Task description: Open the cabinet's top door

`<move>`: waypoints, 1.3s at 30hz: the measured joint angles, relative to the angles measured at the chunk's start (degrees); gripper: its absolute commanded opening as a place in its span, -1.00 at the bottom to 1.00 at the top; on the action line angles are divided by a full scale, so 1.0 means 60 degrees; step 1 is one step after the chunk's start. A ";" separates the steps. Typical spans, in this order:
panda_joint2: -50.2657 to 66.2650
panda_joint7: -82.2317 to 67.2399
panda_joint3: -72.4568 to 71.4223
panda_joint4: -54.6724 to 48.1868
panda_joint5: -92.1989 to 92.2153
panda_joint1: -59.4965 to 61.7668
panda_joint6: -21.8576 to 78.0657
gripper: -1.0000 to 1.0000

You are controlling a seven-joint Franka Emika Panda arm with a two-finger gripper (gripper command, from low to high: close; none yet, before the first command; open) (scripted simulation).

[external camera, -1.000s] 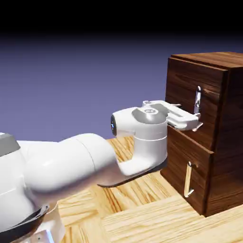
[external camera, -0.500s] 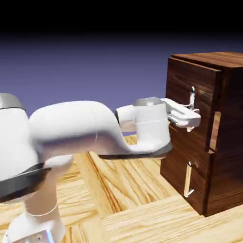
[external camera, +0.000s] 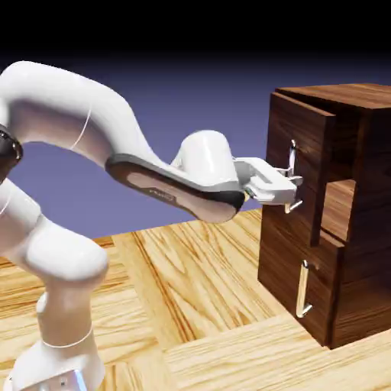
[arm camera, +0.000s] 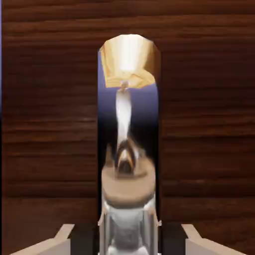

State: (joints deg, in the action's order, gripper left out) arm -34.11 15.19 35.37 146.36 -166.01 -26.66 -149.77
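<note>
A boxy cabinet of dark, streaked walnut stands on a pale wood-grain tabletop at the exterior view's right. Its top door stands ajar, swung out from the cabinet's front. The glossy white arm's fingers are closed tight on the door's vertical silver bar handle, which fills the gap between them in the hand view, mirror-bright against the grained panel. The lower door sits shut.

Top door stands ajar above lower door.
</note>
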 measured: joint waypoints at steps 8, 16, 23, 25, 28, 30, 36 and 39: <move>-0.0355 -0.0705 -0.2286 0.0928 0.1794 0.2007 0.0485 -1.00; -0.1394 -0.2598 -0.4063 0.2131 0.5123 0.2809 0.1657 -1.00; -0.2096 -0.3881 -0.5607 0.2846 0.8029 0.2867 0.3043 -1.00; -0.2220 -0.4175 -0.6065 0.2969 0.8861 0.2788 0.3521 -1.00; -0.2308 -0.4545 -0.6779 0.3067 1.0103 0.2612 0.4318 -1.00; -0.2288 -0.4741 -0.7279 0.3064 1.0932 0.2469 0.4907 -1.00; -0.1732 -0.5055 -0.8930 0.2627 1.3421 0.2068 0.7005 -1.00; -0.1121 -0.5044 -0.9828 0.2099 1.4608 0.1993 0.8246 -1.00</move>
State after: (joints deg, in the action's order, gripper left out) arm -40.83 -15.08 -23.59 158.95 -78.36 -14.71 -100.30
